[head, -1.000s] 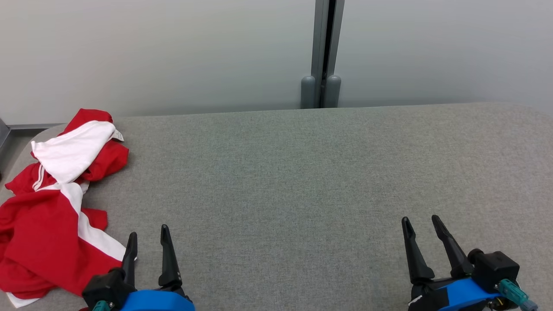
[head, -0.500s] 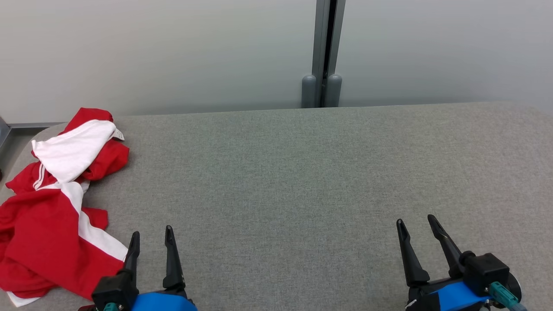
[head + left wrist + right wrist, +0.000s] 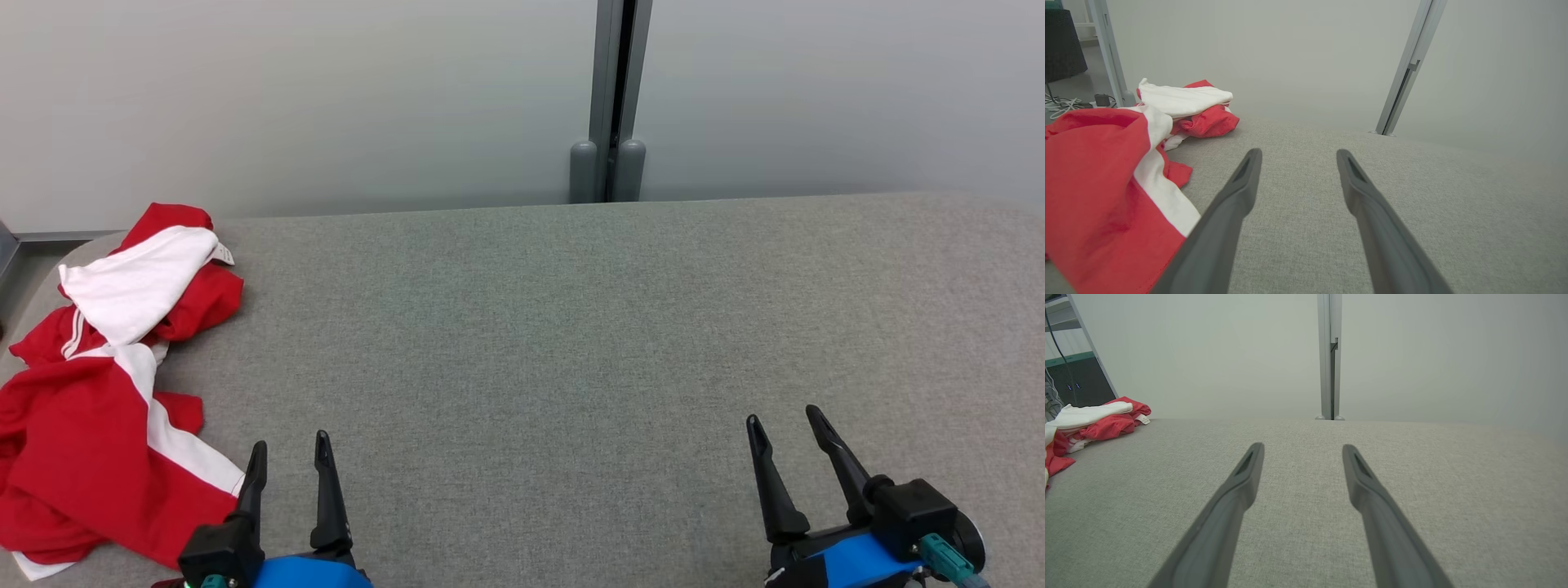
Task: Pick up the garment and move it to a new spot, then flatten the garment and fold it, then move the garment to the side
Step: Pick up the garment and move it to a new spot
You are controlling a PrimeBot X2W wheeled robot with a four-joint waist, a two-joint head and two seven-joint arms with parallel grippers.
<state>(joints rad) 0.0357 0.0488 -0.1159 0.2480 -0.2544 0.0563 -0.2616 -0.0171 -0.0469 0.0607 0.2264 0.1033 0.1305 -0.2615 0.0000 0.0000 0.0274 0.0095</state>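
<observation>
Two released, empty hands: left hand and right hand have barely moved; garment unmoved, far left on desk.

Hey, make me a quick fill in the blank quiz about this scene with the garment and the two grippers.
1. The crumpled garment is red and ____.
2. It lies on the robot's ____ side of the grey fabric surface.
3. The left gripper and the right gripper both stand ____, holding nothing.
Missing words: white; left; open.
</observation>
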